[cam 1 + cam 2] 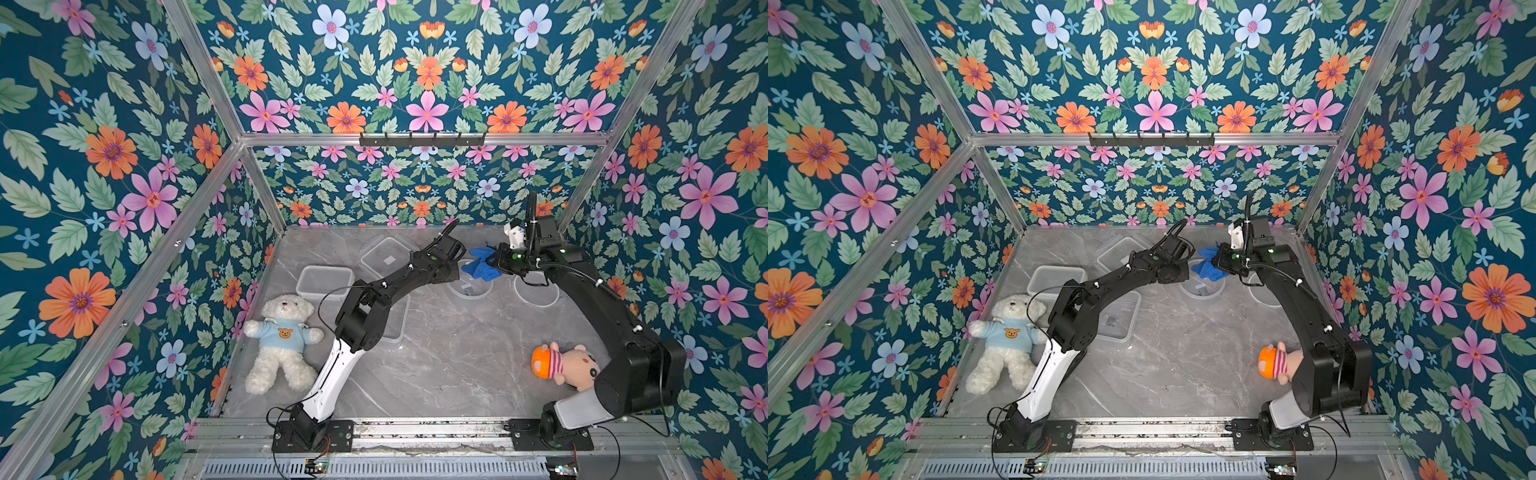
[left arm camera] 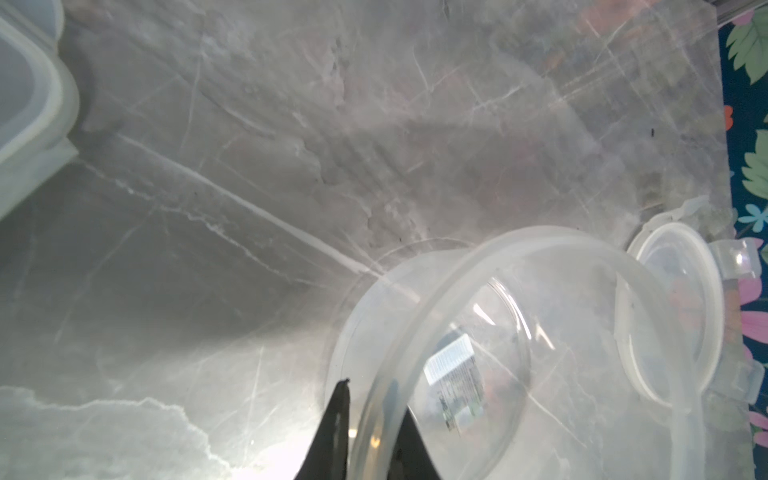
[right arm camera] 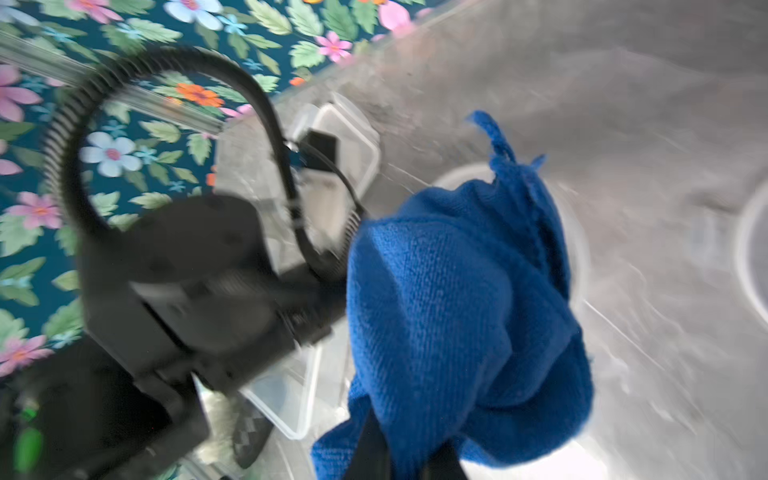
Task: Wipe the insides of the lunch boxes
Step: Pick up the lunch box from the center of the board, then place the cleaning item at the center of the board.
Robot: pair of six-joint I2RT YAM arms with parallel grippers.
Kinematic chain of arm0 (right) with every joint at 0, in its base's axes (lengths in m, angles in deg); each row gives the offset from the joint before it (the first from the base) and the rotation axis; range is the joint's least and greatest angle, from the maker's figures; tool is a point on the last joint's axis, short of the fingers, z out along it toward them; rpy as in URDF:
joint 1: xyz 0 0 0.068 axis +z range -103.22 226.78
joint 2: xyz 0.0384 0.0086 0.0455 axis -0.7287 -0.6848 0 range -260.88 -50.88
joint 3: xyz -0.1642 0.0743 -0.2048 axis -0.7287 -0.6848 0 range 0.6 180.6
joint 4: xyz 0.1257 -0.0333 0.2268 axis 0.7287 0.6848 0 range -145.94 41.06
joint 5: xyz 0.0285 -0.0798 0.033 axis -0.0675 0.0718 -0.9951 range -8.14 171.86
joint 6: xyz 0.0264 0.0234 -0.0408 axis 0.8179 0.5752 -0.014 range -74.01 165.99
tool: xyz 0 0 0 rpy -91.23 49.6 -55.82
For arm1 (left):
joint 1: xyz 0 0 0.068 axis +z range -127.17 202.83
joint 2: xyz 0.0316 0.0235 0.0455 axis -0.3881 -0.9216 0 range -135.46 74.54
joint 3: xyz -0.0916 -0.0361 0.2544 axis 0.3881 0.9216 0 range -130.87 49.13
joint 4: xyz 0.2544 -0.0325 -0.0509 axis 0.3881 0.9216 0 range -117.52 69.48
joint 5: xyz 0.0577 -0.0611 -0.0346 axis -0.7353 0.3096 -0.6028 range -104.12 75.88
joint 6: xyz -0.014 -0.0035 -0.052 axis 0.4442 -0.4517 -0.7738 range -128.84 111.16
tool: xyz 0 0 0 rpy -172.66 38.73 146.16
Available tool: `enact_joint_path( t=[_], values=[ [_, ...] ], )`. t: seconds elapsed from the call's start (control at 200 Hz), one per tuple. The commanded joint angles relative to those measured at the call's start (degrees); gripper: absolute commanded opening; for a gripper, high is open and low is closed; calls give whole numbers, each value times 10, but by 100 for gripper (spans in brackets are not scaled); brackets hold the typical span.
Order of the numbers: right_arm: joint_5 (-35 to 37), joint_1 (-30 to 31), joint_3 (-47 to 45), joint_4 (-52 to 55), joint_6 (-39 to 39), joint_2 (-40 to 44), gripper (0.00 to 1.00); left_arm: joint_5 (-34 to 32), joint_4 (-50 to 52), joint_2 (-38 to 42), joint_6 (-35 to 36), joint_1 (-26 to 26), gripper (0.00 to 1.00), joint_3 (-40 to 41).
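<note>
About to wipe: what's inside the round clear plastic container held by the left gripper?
Inside the round clear plastic container only a white printed label shows at the base; otherwise it looks empty. In a top view the blue cloth hides its far part.

A grey marbled tabletop carries a blue-shirted white teddy bear near left (on its back), a pink plush toy with orange cap near right, and a clear rectangular plastic box beyond the bear.
</note>
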Motion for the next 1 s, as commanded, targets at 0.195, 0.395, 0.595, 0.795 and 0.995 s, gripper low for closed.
enact_joint_path(
  t=[0.195,0.395,0.595,0.795,0.995],
  values=[
    [-8,37,-249,115,-9,201,6,-11,18,-3,-13,9,18,-26],
    [-8,146,-302,144,66,232,78,-3,9,-5,-20,11,19,-26],
    [42,150,-308,166,79,177,99,9,3,-10,-29,9,19,-24],
    [154,150,-266,230,77,198,99,16,6,-17,-26,10,19,-41],
    [98,204,-251,178,61,153,98,18,11,-18,-23,10,19,-48]
  ],
)
